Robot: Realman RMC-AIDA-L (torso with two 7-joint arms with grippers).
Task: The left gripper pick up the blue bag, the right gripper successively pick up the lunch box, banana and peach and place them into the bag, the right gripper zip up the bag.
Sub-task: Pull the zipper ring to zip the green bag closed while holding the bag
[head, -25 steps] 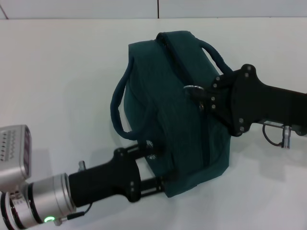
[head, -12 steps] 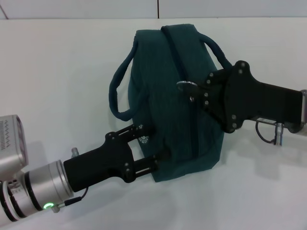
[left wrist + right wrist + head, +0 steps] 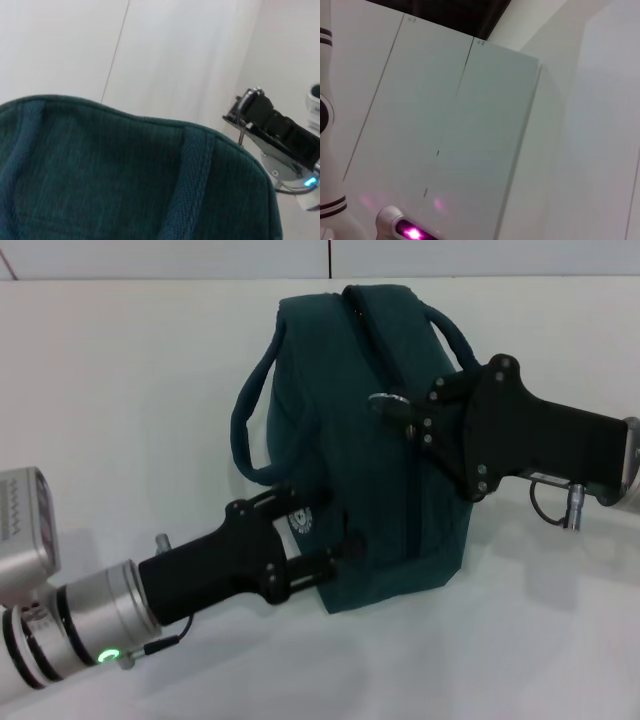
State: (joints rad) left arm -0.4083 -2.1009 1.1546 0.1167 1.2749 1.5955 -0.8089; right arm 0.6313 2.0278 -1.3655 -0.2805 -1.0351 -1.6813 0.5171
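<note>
The blue bag [image 3: 360,440] stands upright in the middle of the white table, zipper line facing up, one rolled handle [image 3: 250,430] looping off to the left. My left gripper [image 3: 318,538] is shut on the bag's near bottom corner. My right gripper [image 3: 408,418] reaches in from the right and pinches the metal ring pull [image 3: 384,401] at the zipper. In the left wrist view the bag fabric [image 3: 125,175] fills the lower part, with the right gripper [image 3: 250,107] beyond it. Lunch box, banana and peach are out of view.
The white table [image 3: 120,390] stretches around the bag, and a pale wall with a dark seam [image 3: 330,258] runs behind it. The right wrist view shows only white wall panels [image 3: 445,125] and part of the robot's white body [image 3: 327,100].
The bag has swung more upright and shifted away from me. The right gripper, with the ring pull, moved left and farther back along the zipper. The left gripper followed the bag's corner farther back.
</note>
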